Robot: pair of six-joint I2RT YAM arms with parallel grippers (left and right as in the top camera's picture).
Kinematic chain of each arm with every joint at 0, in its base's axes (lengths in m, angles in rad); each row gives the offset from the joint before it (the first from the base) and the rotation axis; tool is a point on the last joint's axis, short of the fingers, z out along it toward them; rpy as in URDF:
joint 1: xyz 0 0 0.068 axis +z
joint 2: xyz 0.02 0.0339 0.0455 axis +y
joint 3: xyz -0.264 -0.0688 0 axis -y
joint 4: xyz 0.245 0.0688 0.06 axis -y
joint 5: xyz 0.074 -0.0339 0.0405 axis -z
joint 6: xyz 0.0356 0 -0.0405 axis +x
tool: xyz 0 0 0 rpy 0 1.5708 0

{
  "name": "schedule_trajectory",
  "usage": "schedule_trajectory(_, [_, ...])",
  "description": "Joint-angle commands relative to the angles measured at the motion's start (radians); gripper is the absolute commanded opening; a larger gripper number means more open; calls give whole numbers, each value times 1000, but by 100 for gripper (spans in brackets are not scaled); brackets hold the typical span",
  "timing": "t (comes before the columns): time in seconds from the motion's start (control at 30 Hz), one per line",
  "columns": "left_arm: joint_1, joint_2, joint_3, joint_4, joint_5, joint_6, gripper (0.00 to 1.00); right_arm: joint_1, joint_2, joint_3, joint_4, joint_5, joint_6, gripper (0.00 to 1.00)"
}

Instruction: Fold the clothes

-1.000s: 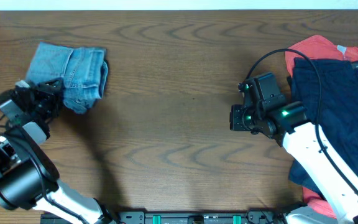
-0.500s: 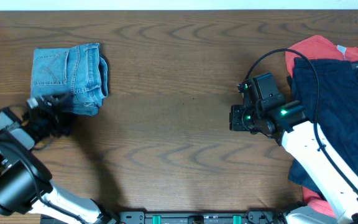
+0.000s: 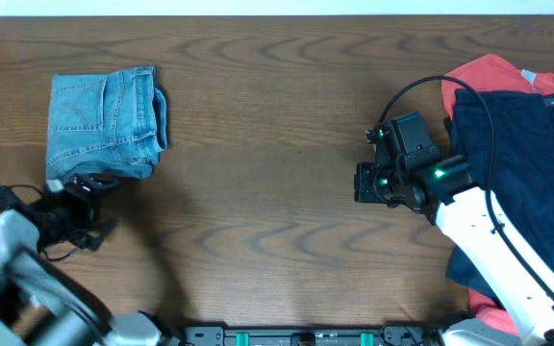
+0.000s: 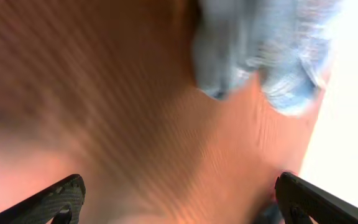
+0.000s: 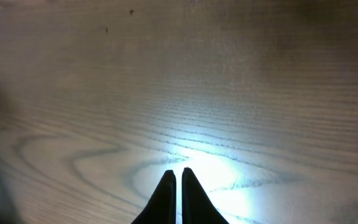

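The light-blue denim jeans [image 3: 104, 120] lie folded into a compact bundle at the far left of the table. They show blurred at the top of the left wrist view [image 4: 260, 50]. My left gripper [image 3: 89, 204] is open and empty, just in front of the bundle and apart from it; its fingers [image 4: 179, 199] spread wide over bare wood. My right gripper [image 3: 364, 183] is shut and empty over bare wood at the middle right, its fingertips [image 5: 179, 177] pressed together.
A pile of clothes at the right edge has a dark navy garment [image 3: 527, 163] lying on a red one [image 3: 484, 72]. My right arm [image 3: 498, 250] lies across this pile.
My left gripper has let go of the jeans and pulled back toward the front left. The bundle settled flat at the far left. The right arm has not moved.
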Motion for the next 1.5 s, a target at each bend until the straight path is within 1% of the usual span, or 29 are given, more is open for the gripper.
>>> schedule_trajectory(0.0, [-7,-225,62,-55,-91,92,98,2,-23,2,2,-6,-3,6])
schedule_trajectory(0.1, [-45,-417,105,-62,-91,102,98,3,-55,5,2,-22,-93,9])
schedule_trajectory(0.2, [-129,-567,113,5,-69,112,98,17,-99,24,-11,-20,-213,9])
schedule_trajectory(0.27, [-199,-626,126,26,0,169,98,34,-138,51,-31,19,-241,10])
schedule_trajectory(0.3, [-241,-633,148,5,55,218,98,44,-159,70,-42,48,-241,10])
schedule_trajectory(0.33, [-279,-631,169,-14,76,253,98,56,-181,90,-51,76,-241,10])
schedule_trajectory(0.43, [-417,-627,225,-53,54,344,98,96,-263,157,-56,143,-240,12])
schedule_trajectory(0.5, [-504,-634,267,-88,10,372,98,122,-319,199,-53,162,-240,15])
schedule_trajectory(0.57, [-601,-649,317,-134,-68,399,98,148,-374,235,-54,191,-241,18])
schedule_trajectory(0.6, [-653,-658,346,-158,-131,401,98,161,-402,248,-53,212,-241,21])
schedule_trajectory(0.63, [-699,-666,372,-182,-192,401,98,171,-433,256,-53,235,-240,26])
schedule_trajectory(0.67, [-752,-677,399,-212,-263,401,98,177,-462,259,-50,252,-240,40])
schedule_trajectory(0.7, [-792,-687,418,-236,-320,401,98,179,-482,259,-49,257,-240,61])
schedule_trajectory(0.73, [-822,-694,429,-254,-363,400,98,179,-505,259,-50,257,-240,96])
schedule_trajectory(0.77, [-857,-706,437,-274,-411,399,98,179,-522,259,-51,257,-240,99])
schedule_trajectory(0.83, [-906,-727,437,-308,-463,377,98,179,-554,259,-53,257,-240,99])
schedule_trajectory(0.9, [-926,-734,437,-341,-466,377,98,179,-571,259,-56,257,-240,99])
schedule_trajectory(1.1, [-930,-727,437,-430,-466,378,98,179,-581,258,-97,257,-240,99])
schedule_trajectory(1.33, [-930,-726,436,-431,-466,378,98,179,-580,257,-169,196,-240,99])
schedule_trajectory(1.47, [-930,-726,436,-431,-466,378,98,179,-580,257,-216,197,-240,99])
